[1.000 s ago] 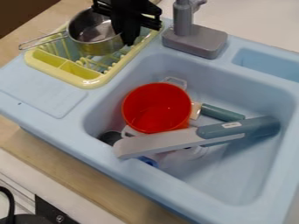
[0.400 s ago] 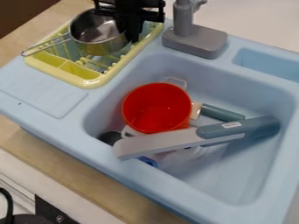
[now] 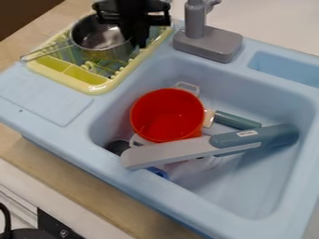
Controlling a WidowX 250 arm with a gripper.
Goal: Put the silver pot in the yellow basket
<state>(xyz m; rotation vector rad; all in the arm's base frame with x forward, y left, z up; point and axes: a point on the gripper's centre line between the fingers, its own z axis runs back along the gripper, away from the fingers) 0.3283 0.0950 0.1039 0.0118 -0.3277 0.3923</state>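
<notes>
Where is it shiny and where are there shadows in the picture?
In the camera view, pale reflections show inside the silver pot, and tiny bright spots dot the red bowl; also in the camera view, a soft shadow lies on the floor of the sink beside the knife, though what casts it is hard to tell.

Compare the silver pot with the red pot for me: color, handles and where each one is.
The silver pot is shiny and metallic, while the red pot is solid bright red. The silver pot has a long, thin handle pointing away to one side; the red pot has short, pale loops. The silver pot is up at the yellow basket, whereas the red pot is down in the blue sink. Both are round and open-topped.
</notes>
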